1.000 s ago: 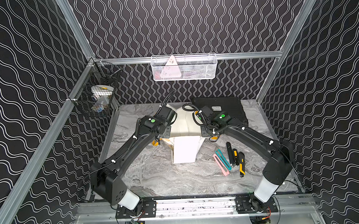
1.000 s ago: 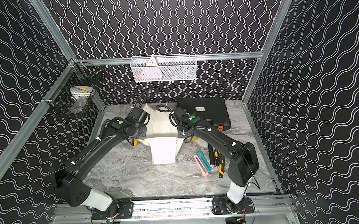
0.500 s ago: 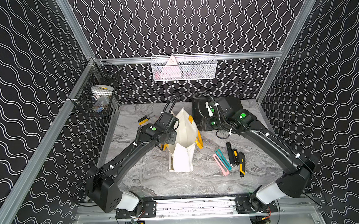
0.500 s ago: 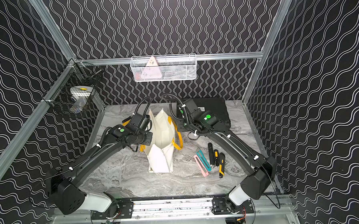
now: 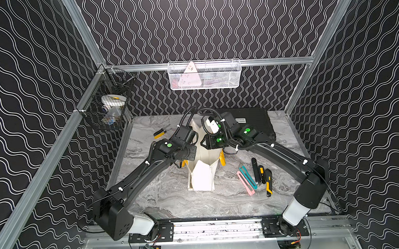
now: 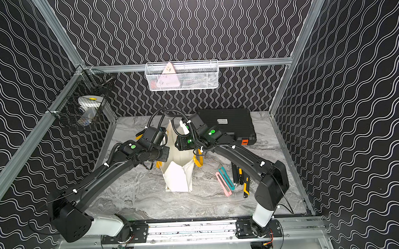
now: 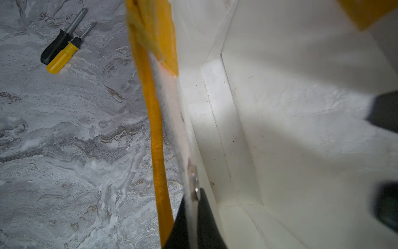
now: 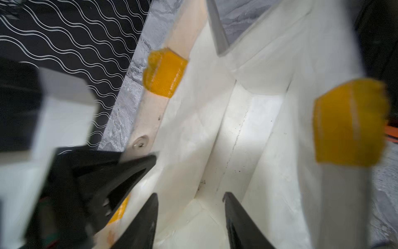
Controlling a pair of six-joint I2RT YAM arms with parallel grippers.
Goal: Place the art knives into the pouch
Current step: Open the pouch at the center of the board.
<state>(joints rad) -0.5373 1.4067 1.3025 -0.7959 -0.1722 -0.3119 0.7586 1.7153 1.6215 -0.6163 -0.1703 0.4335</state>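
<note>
**A:** quick check, where's everything at?

**B:** pouch (image 5: 204, 175) stands upright mid-bench (image 5: 174, 200), between both arms. Left hand (image 7: 192, 202) is pinched tight on its rim, right by the snap button. Right hand (image 8: 190, 195) sits over the open mouth, jaws partway apart, gripping nothing.

**A:** and the knife?

**B:** a row of cutters (image 5: 245, 183) lies on the bench near the pouch, on the right arm's side. Can't tell which one's the art knife tbh.
</note>
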